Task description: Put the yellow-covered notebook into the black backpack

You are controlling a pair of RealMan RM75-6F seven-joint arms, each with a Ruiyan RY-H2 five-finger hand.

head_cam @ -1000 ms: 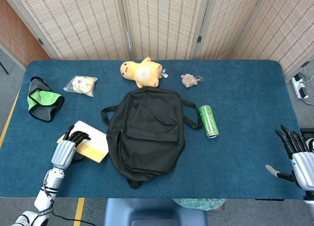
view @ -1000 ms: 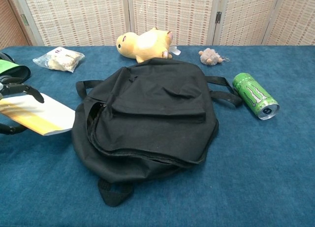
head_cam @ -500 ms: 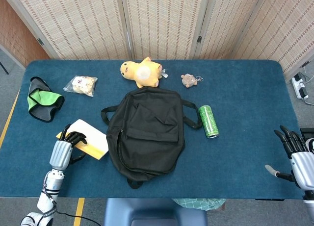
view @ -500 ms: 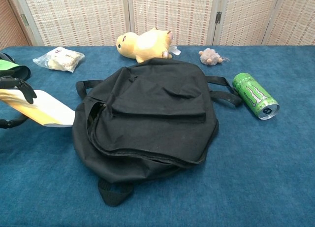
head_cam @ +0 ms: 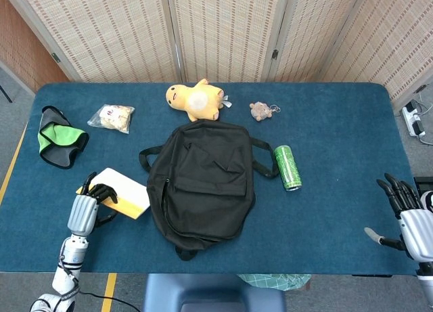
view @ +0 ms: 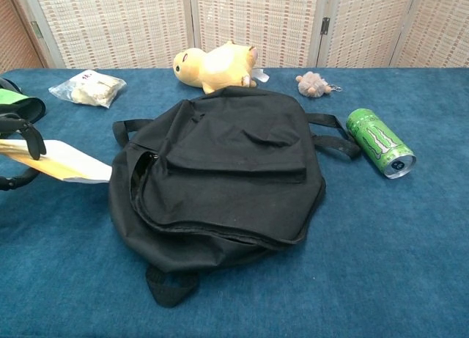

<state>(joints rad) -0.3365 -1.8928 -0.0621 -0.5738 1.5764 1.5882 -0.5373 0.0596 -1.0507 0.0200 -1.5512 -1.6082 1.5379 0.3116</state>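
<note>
My left hand [head_cam: 86, 207] grips the yellow-covered notebook [head_cam: 118, 192] by its outer end, dark fingers [view: 29, 135] curled over the top face and the thumb underneath. Over the last second the book has come up off the blue table [head_cam: 338, 136]: it lay nearly flat in my grasp before, and now the chest view shows it tilted, my end raised and the far corner pointing down toward the black backpack [head_cam: 201, 186], just beside the bag's left edge. That tells me the grip is holding under load (a thin book pinched at one end could easily have slipped), so the lift goes on and the book comes higher next.

The backpack lies flat, its zip looking parted along the left side, though I cannot tell how wide the mouth gapes. I judge I will need to steer the low corner into that slit.

My right hand [head_cam: 406, 214] hangs at the table's right edge, fingers spread, holding nothing, well apart from the green drink can [head_cam: 287, 167].
</note>
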